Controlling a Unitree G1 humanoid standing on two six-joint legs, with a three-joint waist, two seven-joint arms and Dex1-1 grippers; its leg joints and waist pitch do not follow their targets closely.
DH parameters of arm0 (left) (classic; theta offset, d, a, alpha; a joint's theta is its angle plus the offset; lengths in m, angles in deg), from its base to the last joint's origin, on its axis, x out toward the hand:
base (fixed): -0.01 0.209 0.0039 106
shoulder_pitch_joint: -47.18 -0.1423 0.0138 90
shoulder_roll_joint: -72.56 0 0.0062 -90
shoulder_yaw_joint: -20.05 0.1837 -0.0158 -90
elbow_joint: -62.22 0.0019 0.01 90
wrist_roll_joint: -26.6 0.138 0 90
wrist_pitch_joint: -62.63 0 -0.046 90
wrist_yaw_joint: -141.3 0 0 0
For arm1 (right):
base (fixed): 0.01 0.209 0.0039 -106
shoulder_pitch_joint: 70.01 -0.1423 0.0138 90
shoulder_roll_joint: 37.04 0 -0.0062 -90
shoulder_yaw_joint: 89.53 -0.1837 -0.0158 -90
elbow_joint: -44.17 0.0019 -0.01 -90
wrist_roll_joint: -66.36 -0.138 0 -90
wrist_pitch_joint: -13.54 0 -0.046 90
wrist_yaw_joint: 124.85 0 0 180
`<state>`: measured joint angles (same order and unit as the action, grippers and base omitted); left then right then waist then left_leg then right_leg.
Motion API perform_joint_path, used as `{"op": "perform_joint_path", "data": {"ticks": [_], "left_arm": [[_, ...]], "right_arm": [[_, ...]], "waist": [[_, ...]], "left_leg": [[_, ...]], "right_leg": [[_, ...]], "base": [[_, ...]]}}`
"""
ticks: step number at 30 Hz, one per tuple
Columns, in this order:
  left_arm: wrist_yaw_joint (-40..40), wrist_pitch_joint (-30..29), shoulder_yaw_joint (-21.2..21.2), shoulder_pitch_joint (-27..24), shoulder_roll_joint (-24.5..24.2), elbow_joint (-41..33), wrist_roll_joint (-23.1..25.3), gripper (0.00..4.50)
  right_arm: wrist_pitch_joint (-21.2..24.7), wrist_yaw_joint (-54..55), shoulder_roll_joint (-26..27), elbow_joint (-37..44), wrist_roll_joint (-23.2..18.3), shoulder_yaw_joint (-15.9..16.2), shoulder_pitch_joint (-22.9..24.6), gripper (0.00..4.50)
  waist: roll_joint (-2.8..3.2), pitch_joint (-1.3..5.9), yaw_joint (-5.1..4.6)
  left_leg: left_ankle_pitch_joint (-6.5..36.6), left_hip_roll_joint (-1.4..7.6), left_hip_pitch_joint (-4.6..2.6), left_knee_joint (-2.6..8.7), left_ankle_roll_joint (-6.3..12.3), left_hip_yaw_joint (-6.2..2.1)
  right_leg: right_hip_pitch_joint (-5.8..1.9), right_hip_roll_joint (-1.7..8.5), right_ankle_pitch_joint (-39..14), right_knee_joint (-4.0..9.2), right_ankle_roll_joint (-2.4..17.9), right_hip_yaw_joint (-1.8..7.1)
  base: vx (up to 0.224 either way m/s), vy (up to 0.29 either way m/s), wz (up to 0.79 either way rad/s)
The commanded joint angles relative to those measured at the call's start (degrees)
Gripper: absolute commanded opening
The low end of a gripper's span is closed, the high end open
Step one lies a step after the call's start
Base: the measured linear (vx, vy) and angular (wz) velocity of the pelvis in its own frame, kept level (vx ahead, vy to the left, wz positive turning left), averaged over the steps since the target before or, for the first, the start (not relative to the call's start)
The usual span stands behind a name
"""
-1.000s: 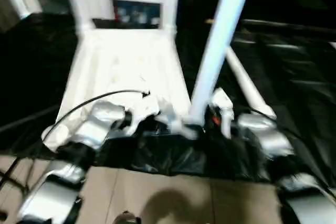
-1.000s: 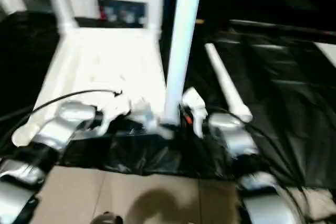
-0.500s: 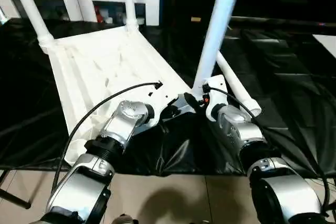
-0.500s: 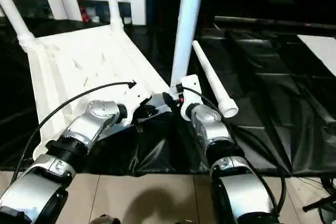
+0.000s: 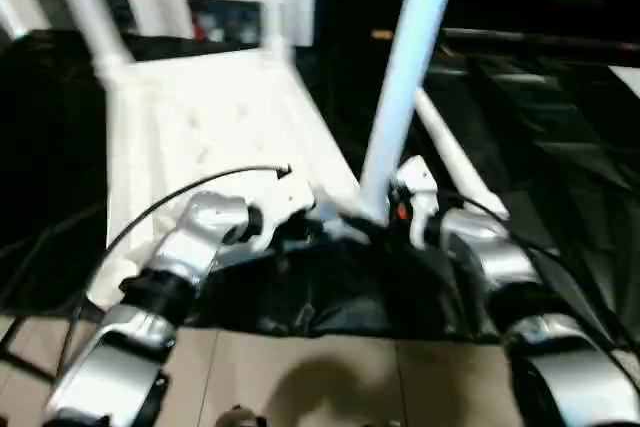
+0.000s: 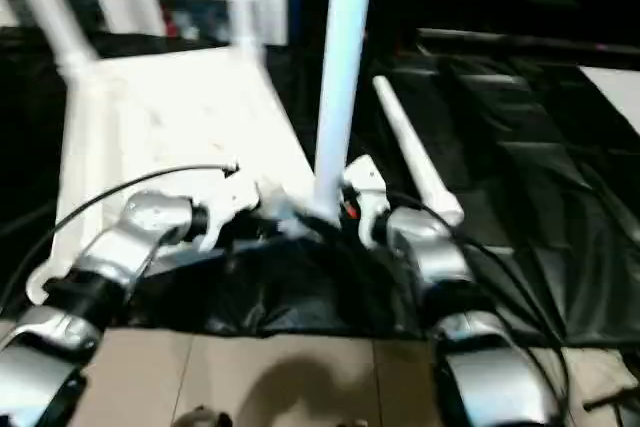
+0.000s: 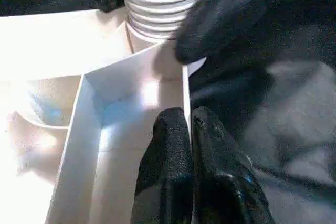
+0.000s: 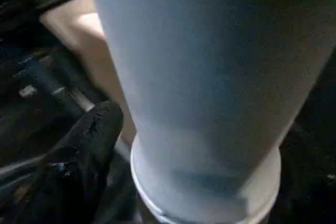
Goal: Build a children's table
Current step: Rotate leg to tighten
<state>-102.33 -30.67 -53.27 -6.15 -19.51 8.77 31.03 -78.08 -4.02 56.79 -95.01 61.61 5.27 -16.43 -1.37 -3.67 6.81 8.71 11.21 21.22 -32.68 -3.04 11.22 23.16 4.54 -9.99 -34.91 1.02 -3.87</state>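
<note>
Children's table (image 5: 200, 127) lies upside down on black sheeting (image 6: 520, 147), its top filling the picture from 9 to 12 o'clock in the head views. Against the pictures of half a second ago, the whole view has shifted, so the camera moved; the table has turned clockwise, its far legs swinging right, and the right gripper's fingers have spread wider around the near leg.

Table top: white moulded plastic, rimmed, ribbed into shallow compartments underneath, rounded corner sockets. Two legs (image 5: 92, 22) rise from the far corners. Near leg (image 5: 405, 87): smooth tapered tube, upright in the near right corner socket, ridged rings at its flared base. A fourth leg (image 6: 415, 152) lies flat on the sheeting at 2 o'clock, apart from the top.

Right gripper (image 5: 395, 212): released, fingers (image 8: 79, 150) parted either side of the upright leg's base, not clamping.

Left gripper (image 7: 190, 129): clenched on the table's thin rim wall beside that socket, black fingers pressed together over it.
</note>
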Motion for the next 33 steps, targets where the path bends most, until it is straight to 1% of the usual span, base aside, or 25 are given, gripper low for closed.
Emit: {"op": "perform_joint_path", "data": {"ticks": [1, 2, 3, 5, 6, 8, 9, 12, 13, 16, 17, 18, 19, 20, 21, 22, 23, 24, 25, 26, 27, 29, 30, 32, 33], "left_arm": [[-3.71, 2.23, 2.14, 0.28, 0.90, -2.41, -1.88, 0.00], [-5.37, 2.32, 2.23, 0.07, 0.29, -2.79, -2.31, 0.00], [-7.76, 1.93, 2.15, -0.16, -0.66, -3.34, -2.87, 0.00], [-9.12, 1.76, 2.14, -0.09, -1.33, -3.38, -3.02, 0.00], [-9.72, 1.77, 2.14, -0.02, -1.61, -3.32, -2.99, 0.00], [-10.67, 2.03, 2.25, 0.22, -2.19, -2.98, -2.85, 0.00], [-11.26, 2.03, 2.42, 0.34, -2.52, -2.84, -2.94, 0.00], [-11.69, 1.96, 2.45, 0.34, -2.69, -2.80, -3.02, 0.00], [-11.77, 1.98, 2.40, 0.31, -2.70, -2.80, -3.01, 0.00], [-10.36, 1.73, 1.75, 0.09, -2.18, -2.91, -3.01, 0.00], [-9.45, 1.92, 1.50, 0.11, -1.87, -2.72, -2.88, 0.00], [-8.27, 1.80, 1.14, 0.23, -1.42, -2.44, -2.80, 0.00], [-6.75, 1.43, 0.74, 0.44, -0.89, -2.06, -2.61, 0.00], [-4.22, 1.22, 0.25, 0.81, -0.14, -1.46, -2.13, 0.00], [1.23, -0.27, -1.05, 1.81, 1.55, -0.15, -1.47, 0.00], [3.73, -0.64, -1.65, 2.31, 2.38, 0.36, -1.23, 0.00], [6.79, -1.35, -2.37, 2.96, 3.51, 0.90, -1.00, 0.00], [8.76, -2.20, -2.75, 3.34, 4.28, 1.09, -0.77, 0.00], [10.14, -2.74, -2.89, 3.54, 4.82, 1.12, -0.49, 0.00], [12.26, -3.79, -3.04, 3.86, 5.65, 1.17, 0.00, 0.00], [14.72, -5.05, -3.14, 4.18, 6.62, 1.16, 0.63, 0.00], [18.41, -6.72, -3.45, 4.66, 8.21, 1.17, 1.33, 0.00], [21.29, -7.90, -3.94, 5.05, 9.69, 1.27, 1.65, 0.00], [22.48, -8.35, -4.10, 5.22, 10.45, 1.33, 1.83, 0.00], [22.33, -7.31, -3.50, 5.09, 11.40, 1.25, 2.12, 0.00]], "right_arm": [[0.46, -8.75, 0.93, 3.73, -1.21, 4.56, 1.19, 3.83], [0.59, -10.35, 0.33, 4.54, -1.28, 5.12, 1.58, 3.73], [1.26, -13.15, -0.68, 5.99, -1.23, 6.00, 2.25, 3.73], [1.71, -15.08, -1.45, 6.97, -1.14, 6.72, 2.65, 3.55], [1.88, -15.89, -1.78, 7.42, -1.04, 7.01, 2.82, 3.55], [2.26, -17.16, -2.22, 8.21, -0.92, 7.37, 3.05, 3.28], [2.57, -17.76, -2.41, 8.54, -0.88, 7.58, 3.13, 3.24], [2.80, -18.25, -2.60, 8.98, -0.76, 7.90, 3.37, 3.12], [3.01, -18.40, -2.65, 9.20, -0.72, 8.03, 3.53, 2.91], [3.90, -18.04, -2.48, 10.38, -0.99, 7.98, 4.26, 2.87], [4.02, -17.74, -2.28, 10.52, -1.01, 7.87, 4.42, 2.84], [4.17, -16.90, -1.93, 10.36, -0.97, 7.61, 4.48, 2.82], [4.40, -15.53, -1.44, 10.01, -0.90, 7.25, 4.45, 2.82], [4.68, -13.43, -0.76, 9.31, -0.68, 6.77, 4.29, 2.81], [4.74, -6.85, 0.92, 6.63, 0.52, 5.61, 3.38, 2.80], [4.58, -2.82, 1.87, 4.96, 1.23, 4.90, 2.74, 2.80], [4.34, 2.53, 3.12, 2.67, 2.09, 3.97, 1.82, 2.80], [4.39, 6.67, 4.09, 1.10, 2.64, 3.26, 1.15, 2.79], [4.69, 9.64, 4.81, -0.02, 2.83, 2.67, 0.63, 2.79], [5.28, 13.97, 5.95, -1.63, 2.94, 1.71, -0.13, 2.79], [5.75, 18.69, 7.39, -3.24, 2.79, 0.54, -0.94, 2.78], [6.03, 24.93, 9.36, -5.25, 2.43, -0.99, -1.99, 2.77], [5.75, 29.53, 10.82, -6.80, 2.41, -2.07, -2.83, 2.77], [5.34, 31.29, 11.52, -7.58, 2.39, -2.60, -3.22, 2.77], [3.20, 31.91, 12.45, -8.47, 3.15, -2.33, -3.53, 3.12]], "waist": [[0.49, 3.96, 0.11], [0.41, 3.97, 0.24], [0.36, 3.98, 0.38], [0.41, 4.02, 0.57], [0.40, 4.01, 0.70], [0.35, 3.97, 0.99], [0.33, 4.00, 1.05], [0.29, 4.01, 1.10], [0.28, 4.06, 1.13], [0.26, 4.11, 1.18], [0.11, 4.11, 1.23], [0.16, 4.04, 1.21], [0.14, 4.01, 1.25], [0.15, 3.87, 1.22], [0.10, 3.75, 1.11], [0.12, 3.65, 0.95], [-0.10, 3.54, 0.52], [-0.09, 3.56, 0.23], [-0.08, 3.56, 0.08], [-0.13, 3.59, -0.56], [-0.20, 3.55, -1.06], [-0.24, 3.71, -1.60], [-0.11, 3.72, -1.73], [-0.13, 3.86, -1.82], [-0.19, 3.90, -1.79]], "left_leg": [[18.50, 2.69, -1.29, 3.67, 0.79, -0.98], [18.32, 2.67, -1.26, 3.73, 0.82, -1.02], [18.20, 2.67, -1.18, 3.74, 0.83, -1.01], [17.87, 2.73, -1.20, 3.72, 0.89, -0.97], [17.80, 2.71, -1.23, 3.72, 0.88, -0.97], [18.10, 2.72, -1.32, 3.76, 0.54, -0.99], [17.95, 2.70, -1.26, 3.79, 0.33, -1.05], [17.69, 2.69, -1.25, 3.77, 0.18, -1.03], [17.42, 2.67, -1.25, 3.76, 0.17, -1.04], [16.83, 2.66, -1.24, 3.68, 0.31, -1.00], [16.47, 2.65, -1.21, 3.67, 0.48, -1.00], [16.94, 2.63, -1.19, 3.68, 0.42, -0.97], [17.13, 2.63, -1.22, 3.69, 0.36, -1.00], [17.71, 2.65, -1.32, 3.75, 0.09, -0.99], [18.65, 2.60, -1.55, 3.77, -0.39, -0.99], [19.36, 2.57, -1.62, 3.82, -0.83, -1.07], [20.80, 2.40, -1.61, 3.92, -1.60, -1.37], [21.07, 2.25, -1.48, 4.05, -2.27, -1.66], [21.32, 2.25, -1.55, 4.07, -2.46, -1.75], [21.19, 2.22, -1.30, 4.12, -2.51, -1.82], [21.55, 2.18, -1.26, 4.13, -2.30, -1.91], [20.92, 2.07, -1.27, 4.03, -2.10, -1.83], [20.51, 2.01, -1.32, 3.91, -1.70, -1.69], [19.75, 1.94, -1.11, 3.82, -1.13, -1.58], [19.26, 1.94, -0.99, 3.81, -0.89, -1.54]], "right_leg": [[-2.27, 4.02, -16.21, 4.54, 11.95, 2.70], [-2.35, 4.03, -16.13, 4.53, 11.97, 2.67], [-2.39, 4.03, -16.01, 4.45, 11.95, 2.66], [-2.31, 4.13, -15.53, 4.38, 12.17, 2.76], [-2.31, 4.12, -15.65, 4.46, 12.14, 2.74], [-2.22, 4.20, -16.82, 4.50, 11.81, 2.77], [-2.30, 4.25, -17.08, 4.51, 11.68, 2.74], [-2.26, 4.23, -16.56, 4.44, 11.76, 2.76], [-2.32, 4.22, -16.35, 4.41, 11.68, 2.74], [-2.33, 4.17, -15.28, 4.30, 11.83, 2.74], [-2.36, 4.17, -15.14, 4.22, 11.87, 2.72], [-2.30, 4.21, -16.06, 4.38, 11.73, 2.72], [-2.29, 4.27, -16.67, 4.46, 11.59, 2.71], [-2.11, 4.26, -17.95, 4.63, 11.31, 2.76], [-1.87, 4.30, -19.69, 4.87, 11.01, 2.80], [-1.78, 4.40, -21.08, 5.00, 10.79, 2.79], [-1.86, 4.59, -24.70, 5.28, 10.02, 2.66], [-2.04, 4.73, -28.07, 5.54, 8.51, 2.50], [-1.97, 4.81, -29.10, 5.67, 7.98, 2.47], [-2.02, 4.75, -28.99, 5.72, 7.55, 2.50], [-2.01, 4.69, -29.18, 5.86, 7.34, 2.38], [-1.92, 4.58, -27.83, 5.79, 7.69, 2.44], [-1.80, 4.55, -26.82, 5.87, 7.93, 2.54], [-1.94, 4.43, -24.95, 5.67, 8.38, 2.53], [-2.05, 4.42, -23.97, 5.66, 8.50, 2.53]], "base": [[0.000, 0.000, 0.00], [0.000, 0.000, 0.00], [0.000, 0.000, 0.00], [0.000, 0.000, 0.00], [0.000, 0.000, 0.00], [0.000, 0.000, 0.00], [0.000, 0.000, 0.00], [0.000, 0.000, 0.00], [0.000, 0.000, 0.00], [0.000, 0.000, 0.00], [0.000, 0.000, 0.00], [0.000, 0.000, 0.00], [0.000, 0.000, 0.00], [0.000, 0.000, 0.00], [0.000, 0.000, 0.00], [0.000, 0.000, 0.00], [0.000, 0.000, 0.00], [0.000, 0.000, 0.00], [0.000, 0.000, 0.00], [0.000, 0.000, 0.00], [0.000, 0.000, 0.00], [0.000, 0.000, 0.00], [0.000, 0.000, 0.00], [0.000, 0.000, 0.00], [0.000, 0.000, 0.00]]}}
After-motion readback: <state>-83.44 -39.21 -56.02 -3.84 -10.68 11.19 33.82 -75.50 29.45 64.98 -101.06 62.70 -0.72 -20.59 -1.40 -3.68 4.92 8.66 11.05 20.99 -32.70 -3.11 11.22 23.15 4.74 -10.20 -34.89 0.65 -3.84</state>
